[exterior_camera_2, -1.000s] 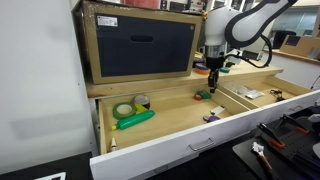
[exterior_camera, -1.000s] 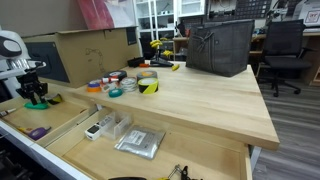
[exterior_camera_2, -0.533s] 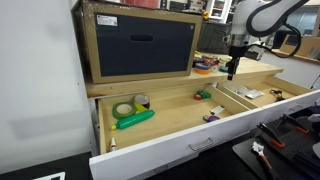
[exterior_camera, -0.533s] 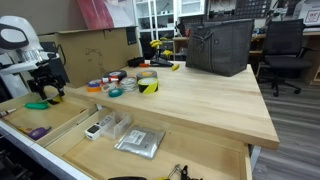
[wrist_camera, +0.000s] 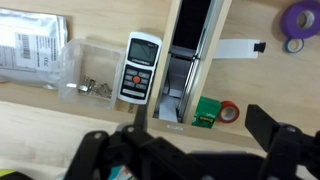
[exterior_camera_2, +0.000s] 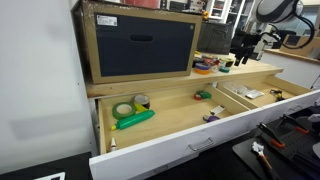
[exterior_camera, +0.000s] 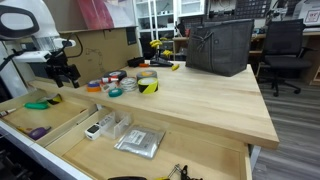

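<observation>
My gripper hangs open and empty above the left end of the wooden drawer; in an exterior view the gripper is up at bench-top height. In the wrist view the gripper has its dark fingers spread wide at the bottom edge. Below them a small green item lies in a drawer compartment with a red roll touching it. One exterior view shows the green item lying free on the drawer floor.
The drawer also holds a white handheld meter, a silver bag, purple tape, a green marker and a tape roll. On the bench stand tape rolls, a black bag and a cardboard box.
The gripper opened, leaving the green item in the drawer, then rose up and away from it to bench height.
</observation>
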Robot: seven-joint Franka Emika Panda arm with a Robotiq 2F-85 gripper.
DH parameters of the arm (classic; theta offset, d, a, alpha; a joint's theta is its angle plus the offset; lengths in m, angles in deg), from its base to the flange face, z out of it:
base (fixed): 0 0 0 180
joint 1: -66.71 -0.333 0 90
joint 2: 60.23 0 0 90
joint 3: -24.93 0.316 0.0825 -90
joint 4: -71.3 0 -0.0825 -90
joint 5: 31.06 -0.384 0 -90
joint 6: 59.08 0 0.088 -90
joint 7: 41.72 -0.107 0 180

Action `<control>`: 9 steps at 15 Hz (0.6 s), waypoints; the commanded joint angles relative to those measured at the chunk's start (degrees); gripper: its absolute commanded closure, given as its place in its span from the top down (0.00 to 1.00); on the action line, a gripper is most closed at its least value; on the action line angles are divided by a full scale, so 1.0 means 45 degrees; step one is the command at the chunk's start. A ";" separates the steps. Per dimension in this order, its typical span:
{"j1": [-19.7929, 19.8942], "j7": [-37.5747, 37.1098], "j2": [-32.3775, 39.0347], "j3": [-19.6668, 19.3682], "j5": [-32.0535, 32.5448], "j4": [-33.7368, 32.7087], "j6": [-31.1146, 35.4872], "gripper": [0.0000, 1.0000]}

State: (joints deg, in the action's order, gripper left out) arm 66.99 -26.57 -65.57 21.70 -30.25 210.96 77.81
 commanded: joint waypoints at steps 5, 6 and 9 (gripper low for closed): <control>0.0422 -0.2712 0.1795 -0.0102 -0.1274 -0.2426 0.0258 1.00; 0.0451 -0.3131 0.2029 -0.0115 -0.1202 -0.2749 0.0252 1.00; 0.0567 -0.4147 0.2675 -0.0217 -0.1171 -0.3703 0.0155 1.00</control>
State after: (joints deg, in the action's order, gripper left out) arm 68.73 -41.45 -56.89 20.82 -34.73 199.01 78.29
